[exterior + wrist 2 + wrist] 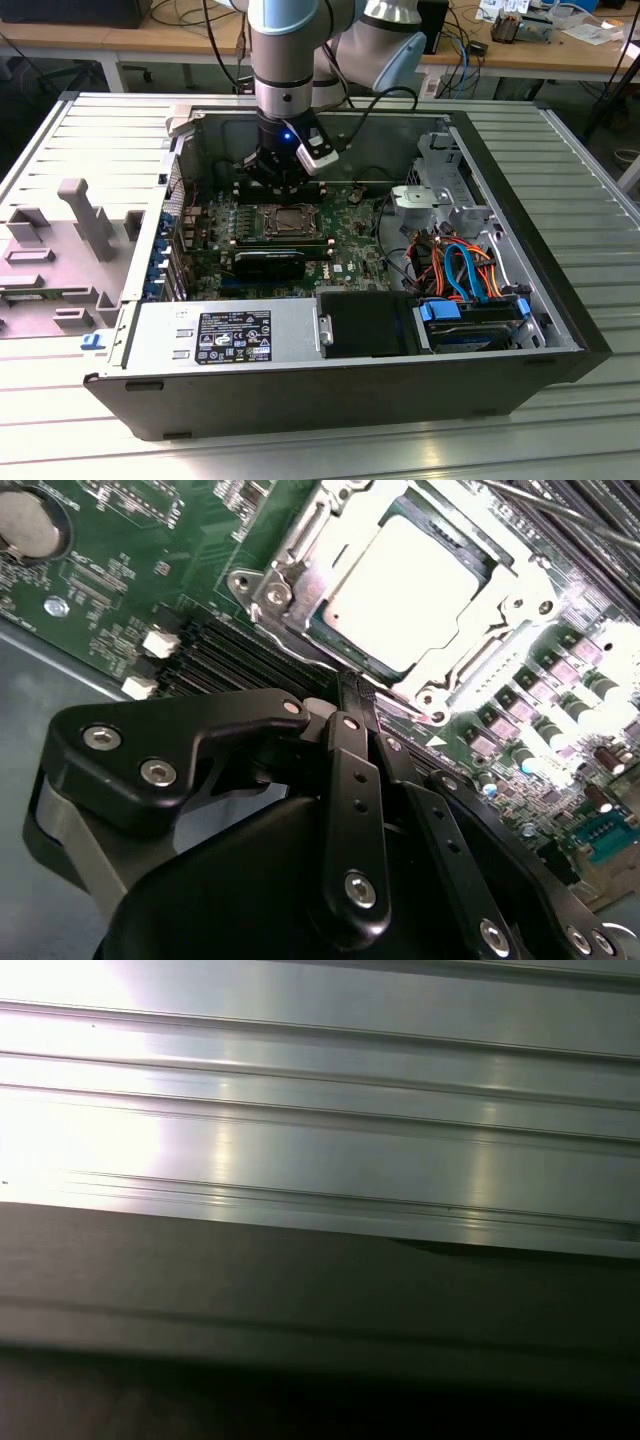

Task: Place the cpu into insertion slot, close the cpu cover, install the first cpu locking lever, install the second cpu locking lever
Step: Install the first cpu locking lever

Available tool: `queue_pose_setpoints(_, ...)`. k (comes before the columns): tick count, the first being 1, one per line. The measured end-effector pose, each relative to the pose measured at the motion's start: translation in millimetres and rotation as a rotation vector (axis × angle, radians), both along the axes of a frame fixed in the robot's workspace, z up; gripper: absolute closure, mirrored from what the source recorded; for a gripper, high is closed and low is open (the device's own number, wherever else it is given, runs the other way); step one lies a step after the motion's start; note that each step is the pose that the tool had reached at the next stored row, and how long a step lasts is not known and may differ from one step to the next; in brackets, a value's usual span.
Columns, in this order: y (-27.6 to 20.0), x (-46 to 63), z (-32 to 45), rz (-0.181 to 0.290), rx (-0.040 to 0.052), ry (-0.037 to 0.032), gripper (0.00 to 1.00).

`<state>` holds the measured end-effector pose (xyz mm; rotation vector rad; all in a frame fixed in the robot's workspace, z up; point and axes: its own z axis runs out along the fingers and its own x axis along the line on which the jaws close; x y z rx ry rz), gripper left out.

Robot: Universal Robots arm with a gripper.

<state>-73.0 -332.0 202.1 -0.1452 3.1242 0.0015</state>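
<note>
Black gripper [352, 695] linkages sit closest in the second wrist view, the fingers drawn narrow together with nothing between them, their tips just beside the socket's edge. Beyond those tips the cpu [405, 580] lies flat in the insertion slot [262, 593], its silver top showing through the window of the cpu cover [470, 660], which is down over it. Green circuit board [120, 570] surrounds the socket.
</note>
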Motion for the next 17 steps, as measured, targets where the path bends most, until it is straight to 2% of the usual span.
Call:
queue_pose_setpoints(6, 0.6, 9.1, -0.2, 0.006, 0.0, 0.0001, 0.89)
queue_pose_setpoints(13, 5.2, 10.9, 0.1, 0.015, -0.0007, 0.0005, 0.89)
queue_pose_setpoints(17, 5.5, 11.7, 0.4, 0.017, 0.0006, 0.0011, 0.89)
